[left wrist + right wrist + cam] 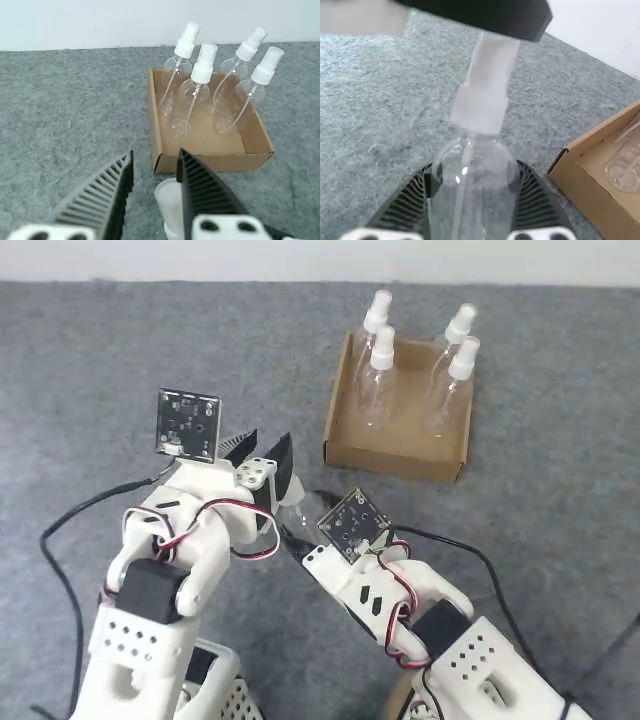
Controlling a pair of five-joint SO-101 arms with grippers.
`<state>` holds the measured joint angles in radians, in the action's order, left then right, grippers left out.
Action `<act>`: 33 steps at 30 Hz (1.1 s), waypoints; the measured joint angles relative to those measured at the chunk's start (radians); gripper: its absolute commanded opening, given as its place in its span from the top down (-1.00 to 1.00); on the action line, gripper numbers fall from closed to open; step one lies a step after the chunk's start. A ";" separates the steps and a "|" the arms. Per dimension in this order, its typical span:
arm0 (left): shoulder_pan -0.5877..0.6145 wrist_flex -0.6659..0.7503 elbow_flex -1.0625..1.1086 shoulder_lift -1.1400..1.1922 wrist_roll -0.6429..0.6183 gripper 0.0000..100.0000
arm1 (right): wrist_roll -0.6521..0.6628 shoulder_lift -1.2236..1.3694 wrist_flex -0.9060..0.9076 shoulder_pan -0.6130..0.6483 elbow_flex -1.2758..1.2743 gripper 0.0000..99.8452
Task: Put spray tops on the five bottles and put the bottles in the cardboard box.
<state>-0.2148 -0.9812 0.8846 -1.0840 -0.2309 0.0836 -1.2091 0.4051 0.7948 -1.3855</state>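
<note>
Grey felt table [120,360]. Four capped bottles [380,390] are stood in the cardboard box [395,455], at the back, just right of centre. Near centre, fifth bottle [472,197], spray top [482,95] fitted, is clamped by right gripper [476,172]; left gripper [155,160] is held spread just above.

Overhead looks down; wrist cameras share box [215,161].

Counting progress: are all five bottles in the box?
No, four bottles stand in the box; the fifth bottle is in the right gripper.

Four bottles [192,95] in box [210,162], fifth [470,185] seemingly outside
</note>
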 measured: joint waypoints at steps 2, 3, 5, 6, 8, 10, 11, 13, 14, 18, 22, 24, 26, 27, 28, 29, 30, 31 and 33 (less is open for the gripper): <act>0.000 0.000 0.000 0.000 0.000 0.75 | 0.000 0.000 0.000 0.000 0.000 0.99; 0.000 0.000 0.000 0.000 0.000 0.75 | 0.000 0.000 0.000 0.000 0.000 0.99; 0.000 0.000 0.000 0.000 0.000 0.75 | 0.000 0.000 0.000 0.000 0.000 0.99; 0.000 0.000 0.000 0.000 0.000 0.75 | 0.000 0.000 0.000 0.000 0.000 0.99; 0.000 0.000 0.000 0.000 0.000 0.75 | 0.000 0.000 0.000 0.000 0.000 0.99; 0.000 0.000 0.000 0.000 0.000 0.75 | 0.000 0.000 0.000 0.000 0.000 0.99; 0.000 0.000 0.000 0.000 0.000 0.75 | 0.000 0.000 0.000 0.000 0.000 0.99; 0.000 0.000 0.000 0.000 0.000 0.75 | 0.000 0.000 0.000 0.000 0.000 0.99; 0.000 -0.003 0.000 0.000 0.000 0.75 | 0.000 0.000 0.000 0.000 0.000 0.99; 0.000 -0.021 -0.002 -0.002 0.000 0.75 | 0.000 0.000 0.000 -0.005 -0.002 0.99; 0.002 -0.023 0.008 -0.002 0.000 0.75 | 0.000 0.002 0.002 -0.031 -0.003 0.99; 0.000 -0.031 0.017 -0.003 0.002 0.75 | 0.000 0.002 0.002 -0.035 -0.002 0.99; -0.005 -0.034 0.021 0.011 0.003 0.75 | 0.000 0.000 0.002 -0.041 0.000 0.99; -0.005 -0.034 0.021 0.009 0.002 0.75 | 0.000 0.000 0.002 -0.046 -0.002 0.99; -0.005 -0.034 0.020 0.008 0.002 0.75 | 0.000 0.000 0.002 -0.046 0.000 0.99; -0.006 -0.034 0.020 0.006 0.002 0.75 | 0.000 0.000 0.002 -0.046 0.000 0.99; -0.008 -0.034 0.020 0.009 0.005 0.75 | 0.000 0.000 0.002 -0.048 0.000 0.99; -0.011 -0.034 0.020 0.009 0.006 0.74 | 0.000 0.000 0.002 -0.048 0.000 0.99; -0.012 -0.017 0.020 0.009 0.008 0.74 | 0.000 0.000 0.002 -0.048 0.000 0.99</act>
<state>-0.2271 -0.9981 0.9045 -1.0748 -0.2232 0.0836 -1.2091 0.4066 0.7472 -1.3855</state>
